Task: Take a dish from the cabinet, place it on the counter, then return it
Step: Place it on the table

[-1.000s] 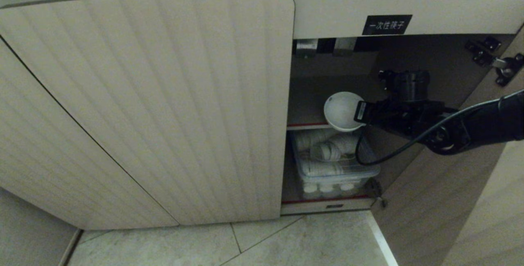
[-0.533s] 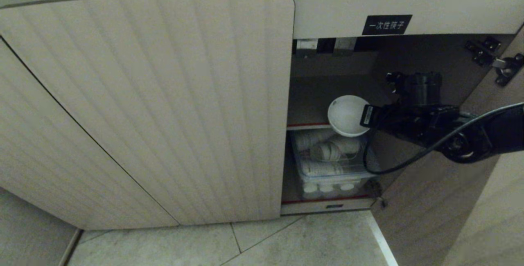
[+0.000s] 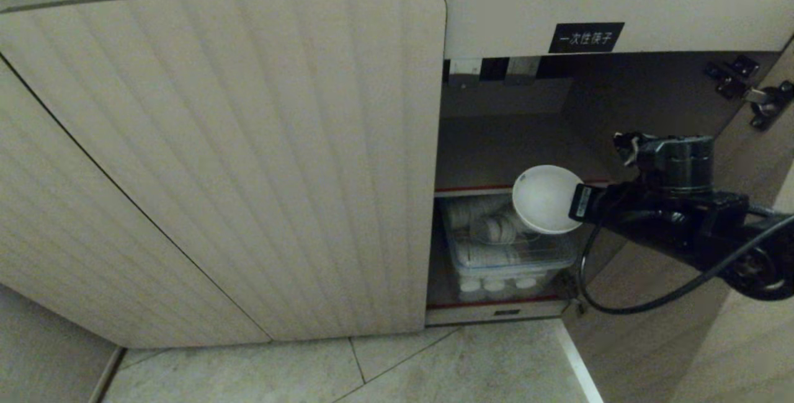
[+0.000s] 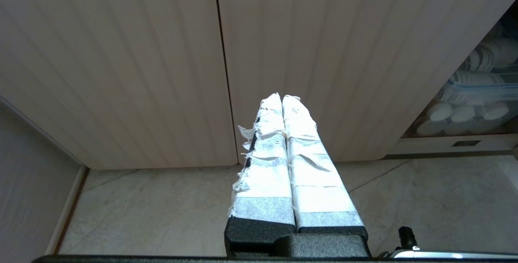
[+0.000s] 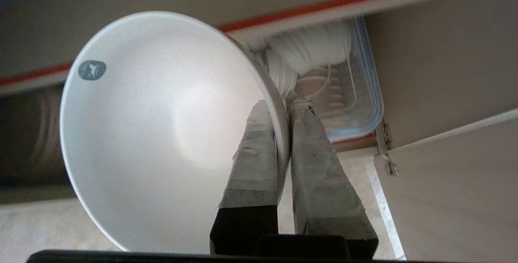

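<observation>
Nearest to me is the pale tiled floor in front of the cabinet, and low over it the left gripper hangs idle, its two tape-wrapped fingers pressed flat together with nothing between them, pointing at the closed ribbed door. A little further in, on the right, the other door stands swung open, and the black right arm reaches across the opening from that side with a cable looping below it. The right gripper has its taped fingers nipped tight on the rim of the dish, one finger inside the bowl and one outside, so the jaws are almost fully closed on the thin wall. The dish is a plain white bowl with a small grey mark near its rim; it is tipped on edge, its hollow facing up and out toward me, and it hangs in the air at the mouth of the cabinet, just in front of the red-edged shelf and touching nothing but the gripper. Below and behind it, a clear plastic bin of stacked white cups sits on the cabinet's bottom level. Above the opening is a small black label with white characters.
</observation>
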Tool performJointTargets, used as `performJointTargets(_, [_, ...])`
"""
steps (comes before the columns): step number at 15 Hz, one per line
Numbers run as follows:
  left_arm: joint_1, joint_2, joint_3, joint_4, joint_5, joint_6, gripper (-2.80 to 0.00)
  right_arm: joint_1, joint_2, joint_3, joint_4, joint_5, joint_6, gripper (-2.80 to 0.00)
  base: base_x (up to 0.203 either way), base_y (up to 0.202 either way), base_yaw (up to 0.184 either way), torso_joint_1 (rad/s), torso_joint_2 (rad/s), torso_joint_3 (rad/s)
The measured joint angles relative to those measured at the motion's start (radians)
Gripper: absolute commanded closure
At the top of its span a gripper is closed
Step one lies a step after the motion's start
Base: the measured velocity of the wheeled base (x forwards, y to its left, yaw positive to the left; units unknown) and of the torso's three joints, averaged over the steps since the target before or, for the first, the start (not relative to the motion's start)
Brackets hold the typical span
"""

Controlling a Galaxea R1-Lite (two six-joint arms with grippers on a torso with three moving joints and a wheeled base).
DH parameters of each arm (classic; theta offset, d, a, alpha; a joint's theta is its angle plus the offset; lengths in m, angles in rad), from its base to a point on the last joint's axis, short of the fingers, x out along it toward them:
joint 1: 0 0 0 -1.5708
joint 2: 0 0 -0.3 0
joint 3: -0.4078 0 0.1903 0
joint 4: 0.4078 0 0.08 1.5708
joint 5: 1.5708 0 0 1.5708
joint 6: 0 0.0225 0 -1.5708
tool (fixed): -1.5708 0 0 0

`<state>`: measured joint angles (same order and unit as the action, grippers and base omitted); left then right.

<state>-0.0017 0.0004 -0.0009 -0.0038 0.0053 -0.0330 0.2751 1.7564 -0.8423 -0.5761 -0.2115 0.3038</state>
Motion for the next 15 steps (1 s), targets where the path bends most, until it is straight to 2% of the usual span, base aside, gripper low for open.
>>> performJointTargets(3, [0.000, 0.000, 0.000, 0.000, 0.000, 0.000, 0.00, 0.000, -0.062, 0.076, -0.038, 0.035, -0.002, 0.00, 0.000, 0.000, 0.000, 0.000, 0.00, 0.000])
performJointTargets(9, [0.000, 0.000, 0.000, 0.000, 0.000, 0.000, 0.00, 0.003, -0.190, 0.225, -0.039, 0.042, -0.006, 0.00, 0.000, 0.000, 0.000, 0.000, 0.00, 0.000])
performJointTargets(15, [0.000, 0.000, 0.000, 0.000, 0.001, 0.000, 0.00, 0.142, -0.320, 0.406, -0.040, 0.052, -0.014, 0.00, 0.000, 0.000, 0.000, 0.000, 0.00, 0.000])
